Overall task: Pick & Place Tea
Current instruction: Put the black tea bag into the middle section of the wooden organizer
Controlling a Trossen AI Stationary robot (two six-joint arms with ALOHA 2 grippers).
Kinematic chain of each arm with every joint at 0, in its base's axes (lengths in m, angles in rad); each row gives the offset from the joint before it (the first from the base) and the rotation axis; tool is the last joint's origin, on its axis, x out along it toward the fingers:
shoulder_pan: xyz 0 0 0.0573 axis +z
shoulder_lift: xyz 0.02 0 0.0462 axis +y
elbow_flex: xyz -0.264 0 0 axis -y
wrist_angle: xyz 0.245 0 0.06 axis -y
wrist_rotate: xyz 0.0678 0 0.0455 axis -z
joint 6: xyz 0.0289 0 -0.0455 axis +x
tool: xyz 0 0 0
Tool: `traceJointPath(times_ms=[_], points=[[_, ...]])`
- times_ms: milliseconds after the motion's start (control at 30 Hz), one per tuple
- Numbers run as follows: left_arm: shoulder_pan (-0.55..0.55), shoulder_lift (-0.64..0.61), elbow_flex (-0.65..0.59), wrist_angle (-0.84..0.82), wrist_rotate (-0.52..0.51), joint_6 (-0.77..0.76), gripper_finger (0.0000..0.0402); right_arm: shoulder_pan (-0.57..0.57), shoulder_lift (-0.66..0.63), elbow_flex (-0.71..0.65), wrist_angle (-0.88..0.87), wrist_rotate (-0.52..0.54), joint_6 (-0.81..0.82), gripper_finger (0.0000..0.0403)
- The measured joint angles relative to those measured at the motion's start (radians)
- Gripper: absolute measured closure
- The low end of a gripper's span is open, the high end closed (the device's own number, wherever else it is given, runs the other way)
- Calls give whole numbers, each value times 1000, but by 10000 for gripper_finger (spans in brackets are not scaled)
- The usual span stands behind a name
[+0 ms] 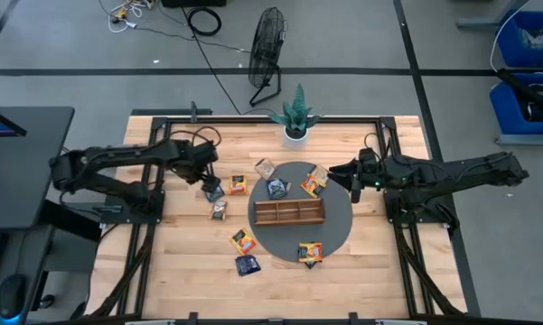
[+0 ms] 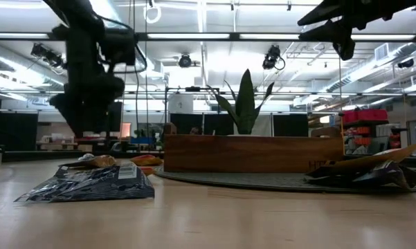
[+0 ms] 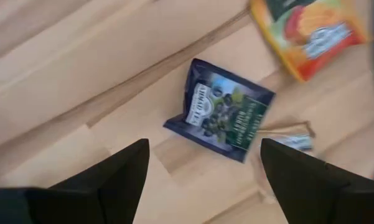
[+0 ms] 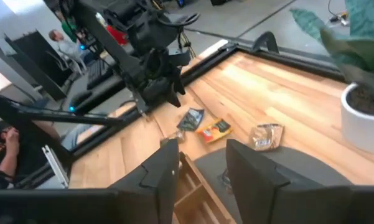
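Dark blue tea sachet (image 3: 221, 109), white label unreadable, below left fingers (image 3: 121, 171) spread.

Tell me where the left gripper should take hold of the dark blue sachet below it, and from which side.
Probably straight down from above. The dark blue sachet lies flat on the wood table, skewed between the open fingers of the left gripper. Pinch it across two opposite edges near its middle. Stay clear of the orange sachet beside it.
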State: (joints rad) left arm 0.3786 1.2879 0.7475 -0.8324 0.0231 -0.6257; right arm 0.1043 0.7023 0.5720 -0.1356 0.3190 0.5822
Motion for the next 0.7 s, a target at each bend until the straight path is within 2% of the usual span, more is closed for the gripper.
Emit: traceJointPath(times_ms=[200,433,567,700], points=[[1,129,0,95,-2,61,88,0,31,0,-1,-1,12,259],[-1,231,0,100,-39,69,91,0,36,0,0,0,12,259],[-1,266,0,111,-38,105,113,0,36,0,0,1,12,259],[-1,279,4,123,-28,122,158,0,36,0,0,3,12,259]])
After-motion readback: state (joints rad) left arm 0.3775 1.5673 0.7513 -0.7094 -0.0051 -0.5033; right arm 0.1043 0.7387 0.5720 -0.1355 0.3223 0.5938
